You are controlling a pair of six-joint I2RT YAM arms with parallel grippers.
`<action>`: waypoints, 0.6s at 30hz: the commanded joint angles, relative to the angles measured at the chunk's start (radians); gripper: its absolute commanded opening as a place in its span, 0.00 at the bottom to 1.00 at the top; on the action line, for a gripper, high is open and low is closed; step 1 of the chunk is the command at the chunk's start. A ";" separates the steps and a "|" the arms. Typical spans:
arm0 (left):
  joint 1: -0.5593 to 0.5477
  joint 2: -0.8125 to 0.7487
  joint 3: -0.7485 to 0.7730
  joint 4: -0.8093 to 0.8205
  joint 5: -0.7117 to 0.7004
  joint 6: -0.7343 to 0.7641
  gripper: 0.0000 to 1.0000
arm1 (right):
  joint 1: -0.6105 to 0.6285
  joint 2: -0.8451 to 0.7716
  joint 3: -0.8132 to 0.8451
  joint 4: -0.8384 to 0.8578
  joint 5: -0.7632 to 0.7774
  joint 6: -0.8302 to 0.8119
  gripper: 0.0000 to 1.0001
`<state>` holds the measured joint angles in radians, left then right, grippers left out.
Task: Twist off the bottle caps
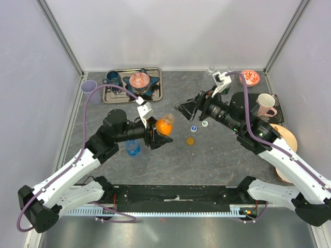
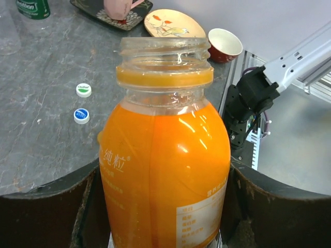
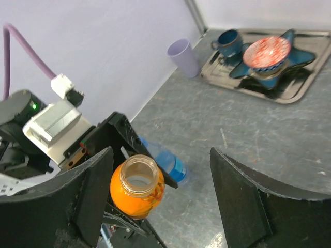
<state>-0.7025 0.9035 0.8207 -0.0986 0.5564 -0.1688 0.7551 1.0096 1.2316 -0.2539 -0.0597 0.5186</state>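
Note:
My left gripper (image 1: pixel 161 130) is shut on an orange juice bottle (image 1: pixel 164 125) and holds it upright; its mouth is open, with no cap on it (image 2: pixel 164 57). The orange cap (image 1: pixel 190 140) lies on the table to the right of it. The white-and-blue cap (image 1: pixel 194 129) and the white-and-green cap (image 1: pixel 205 123) lie close by, and both show in the left wrist view (image 2: pixel 81 115) (image 2: pixel 83 90). A blue bottle (image 1: pixel 133 148) stands by the left arm; its blue top is partly hidden. My right gripper (image 1: pixel 182 109) is open and empty, a little right of and above the orange bottle (image 3: pixel 137 186).
A metal tray (image 1: pixel 156 95) at the back left holds a star dish, a patterned bowl and a blue cup. A purple cup (image 1: pixel 89 87) stands beside it. At the right are a pink mug (image 1: pixel 265 106), a red bowl (image 1: pixel 250 77) and a plate (image 1: pixel 287 138).

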 commanded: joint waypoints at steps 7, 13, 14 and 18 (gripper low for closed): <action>0.001 0.095 0.127 0.091 0.077 0.028 0.29 | 0.026 0.055 -0.020 0.085 -0.200 0.037 0.81; 0.000 0.121 0.140 0.096 0.082 0.023 0.29 | 0.033 0.063 -0.027 0.084 -0.196 0.024 0.81; 0.000 0.124 0.143 0.096 0.083 0.022 0.29 | 0.035 0.067 -0.029 0.082 -0.195 0.026 0.80; 0.001 0.124 0.146 0.096 0.088 0.018 0.29 | 0.035 0.083 -0.038 0.082 -0.195 0.024 0.75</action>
<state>-0.7025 1.0298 0.9192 -0.0498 0.6132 -0.1688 0.7837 1.0756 1.2110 -0.2173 -0.2394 0.5465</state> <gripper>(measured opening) 0.716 0.768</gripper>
